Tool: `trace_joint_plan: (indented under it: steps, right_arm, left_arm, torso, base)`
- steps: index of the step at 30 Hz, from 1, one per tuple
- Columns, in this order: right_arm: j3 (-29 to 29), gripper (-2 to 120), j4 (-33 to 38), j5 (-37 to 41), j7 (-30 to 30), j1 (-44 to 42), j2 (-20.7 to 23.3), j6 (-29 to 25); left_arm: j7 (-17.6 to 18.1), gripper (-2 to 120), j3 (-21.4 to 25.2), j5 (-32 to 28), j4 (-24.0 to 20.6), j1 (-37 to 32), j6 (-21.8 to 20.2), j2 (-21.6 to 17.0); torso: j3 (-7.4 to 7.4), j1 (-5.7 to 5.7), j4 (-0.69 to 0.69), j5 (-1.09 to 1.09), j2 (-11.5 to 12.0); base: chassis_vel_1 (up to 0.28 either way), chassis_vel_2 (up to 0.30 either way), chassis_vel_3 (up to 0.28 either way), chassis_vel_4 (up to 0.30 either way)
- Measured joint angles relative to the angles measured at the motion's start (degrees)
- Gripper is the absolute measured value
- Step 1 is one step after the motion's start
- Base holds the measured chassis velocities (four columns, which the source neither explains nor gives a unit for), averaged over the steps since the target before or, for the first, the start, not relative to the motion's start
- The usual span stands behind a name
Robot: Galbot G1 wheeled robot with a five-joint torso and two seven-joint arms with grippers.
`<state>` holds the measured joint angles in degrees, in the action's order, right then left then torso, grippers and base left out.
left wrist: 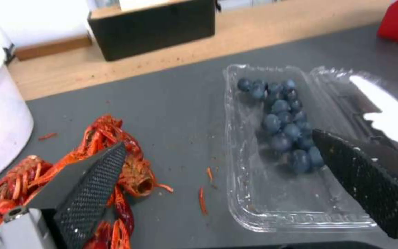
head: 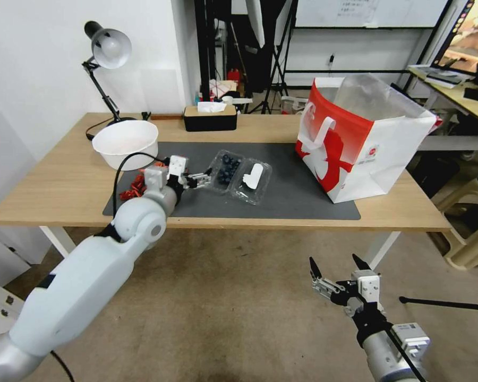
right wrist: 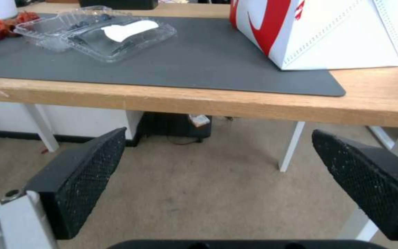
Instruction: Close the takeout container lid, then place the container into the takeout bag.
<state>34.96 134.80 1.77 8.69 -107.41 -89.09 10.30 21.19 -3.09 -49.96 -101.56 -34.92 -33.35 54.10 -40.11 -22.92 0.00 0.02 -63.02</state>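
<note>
The takeout container lies open on the grey mat, with blueberries in its left half. The lid, which bears a white label, lies flat to the right of that half. My left gripper is open at the container's left edge. In the left wrist view the left gripper straddles the blueberry half: one finger is over red shells and the other near the hinge beside the lid. The takeout bag stands open at the table's right. My right gripper hangs open below the table's front edge, with nothing between its fingers.
A white bowl and a pile of red crayfish shells sit left of the container. A black tissue box and a desk lamp stand at the back. A beige stool stands on the floor beyond the table's right end.
</note>
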Motion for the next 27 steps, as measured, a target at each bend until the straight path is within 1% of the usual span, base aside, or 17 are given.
trace_joint_plan:
  steps: [2,3,6,8,9,10,13,19,20,23,27]
  right_arm:
    - [0.02,100,-0.4,-0.02,-0.01,0.14,0.06,-0.16]
    - [0.02,100,-0.4,-0.02,-0.01,0.14,0.06,-0.16]
    - [0.0,100,-0.95,-0.03,-0.04,0.32,0.12,-0.52]
    - [0.0,100,-1.03,-0.03,-0.03,0.34,0.13,-0.57]
    - [-0.06,100,-1.33,-0.05,-0.04,0.44,0.16,-0.7]
    - [-0.06,100,-1.33,-0.05,-0.04,0.44,0.16,-0.7]
    - [-0.25,100,-1.97,-0.17,-0.02,0.61,0.32,-1.05]
    - [-0.27,100,-2.21,-0.32,-0.02,0.59,0.38,-1.38]
    - [-0.27,100,-2.21,-0.32,-0.02,0.59,0.38,-1.38]
    - [-0.27,100,-2.44,-0.47,-0.02,0.57,0.41,-1.68]
    - [-0.31,100,-2.56,-0.59,0.0,0.57,0.43,-1.79]
  left_arm:
    - [0.04,100,-0.45,-1.39,1.12,1.69,-3.53,0.49]
    - [0.04,100,-0.45,-1.39,1.12,1.69,-3.53,0.49]
    - [0.07,100,-1.29,-1.59,2.43,3.62,-6.76,0.77]
    - [0.05,100,-1.4,-1.58,2.58,3.81,-7.11,0.8]
    - [-0.02,100,-1.89,-1.45,3.37,4.92,-8.59,0.89]
    - [-0.02,100,-1.89,-1.45,3.37,4.92,-8.59,0.89]
    - [-0.16,100,-3.17,-1.29,6.02,7.58,-9.32,1.31]
    - [-0.46,100,-4.42,-1.43,7.76,9.61,-9.26,1.47]
    - [-0.46,100,-4.42,-1.43,7.76,9.61,-9.26,1.47]
    - [-2.13,100,-5.38,-1.0,8.35,10.12,-9.16,0.72]
    - [-2.79,100,-5.81,-0.47,8.42,10.12,-9.11,0.25]
  torso:
    - [0.0,0.0,0.01,-0.02,0.0]
    - [0.0,0.0,0.01,-0.02,0.0]
    - [0.0,0.0,0.0,-0.01,0.0]
    - [0.0,0.0,0.0,-0.02,0.0]
    - [0.0,0.0,0.01,-0.02,0.0]
    - [0.0,0.0,0.01,-0.02,0.0]
    - [0.0,0.0,0.01,-0.01,0.0]
    - [0.0,0.01,0.0,-0.02,-0.01]
    - [0.0,0.01,0.0,-0.02,-0.01]
    - [0.0,0.01,0.0,-0.02,-0.01]
    - [0.0,0.01,0.01,-0.02,-0.01]
  base:
    - [0.0,0.0,0.0,0.0]
    - [0.0,0.0,0.0,0.0]
    - [0.0,0.0,0.0,0.0]
    - [0.0,0.0,0.0,0.0]
    - [0.0,0.0,0.0,0.0]
    - [0.0,0.0,0.0,0.0]
    - [0.0,0.0,0.0,0.0]
    - [0.0,0.0,0.0,0.0]
    - [0.0,0.0,0.0,0.0]
    - [0.0,0.0,0.0,0.0]
    - [0.0,0.0,0.0,0.0]
